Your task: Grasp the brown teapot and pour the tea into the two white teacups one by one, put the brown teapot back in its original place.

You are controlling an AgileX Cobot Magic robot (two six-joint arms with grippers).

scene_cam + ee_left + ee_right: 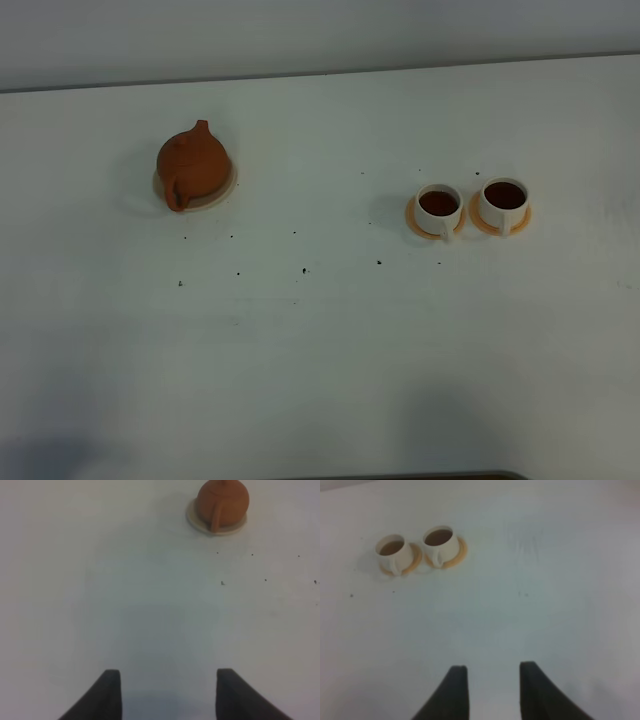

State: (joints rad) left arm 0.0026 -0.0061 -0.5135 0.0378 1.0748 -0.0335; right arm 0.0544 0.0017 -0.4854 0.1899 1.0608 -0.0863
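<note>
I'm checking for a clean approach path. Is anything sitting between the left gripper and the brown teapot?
Nothing visible. In the left wrist view, bare white table with a few dark specks lies between the left gripper, jaws apart, and the brown teapot on its beige coaster. The two white teacups stand far off to the side.

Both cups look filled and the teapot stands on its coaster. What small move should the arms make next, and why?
Probably none beyond keeping both arms back. The brown teapot sits on the beige coaster, both white teacups hold dark tea, and the left gripper and right gripper are open, empty and far off.
</note>
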